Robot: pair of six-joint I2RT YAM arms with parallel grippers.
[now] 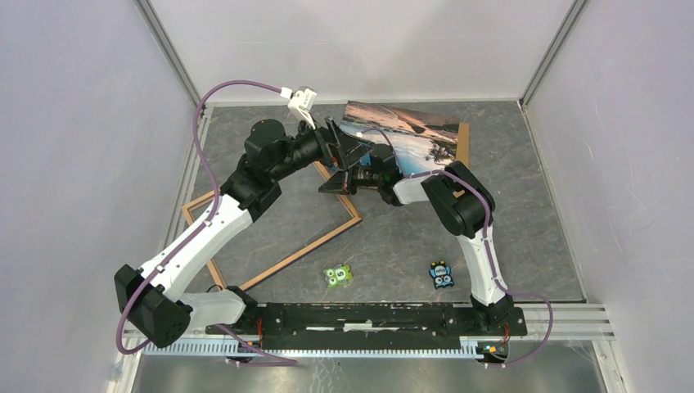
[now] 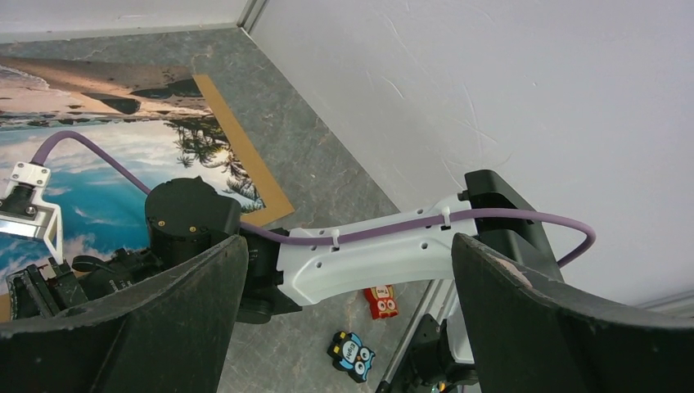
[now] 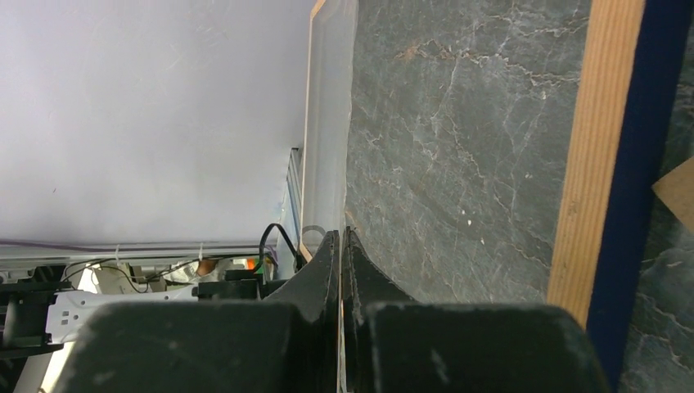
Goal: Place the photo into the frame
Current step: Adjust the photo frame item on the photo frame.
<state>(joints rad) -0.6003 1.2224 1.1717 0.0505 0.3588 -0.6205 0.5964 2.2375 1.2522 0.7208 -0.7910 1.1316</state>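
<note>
Right fingers (image 3: 315,282) pressed fully together on edge of thin pale sheet, seemingly large rectangular photo (image 1: 409,131) of blue sky, water, palms. Photo long axis runs far-right from fingers, over brown cardboard board (image 1: 464,141). Thin-railed wooden rectangular frame (image 1: 303,252) lies near-left on dark grey surface (image 1: 409,246), turned diagonal, far corner just under fingers. Left fingers (image 2: 164,327) wide apart, empty, just beside.

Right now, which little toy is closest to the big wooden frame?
The green toy, lying just off the frame and its near rail. The blue owl toy and the red toy lie farther away, over by the right arm.
</note>
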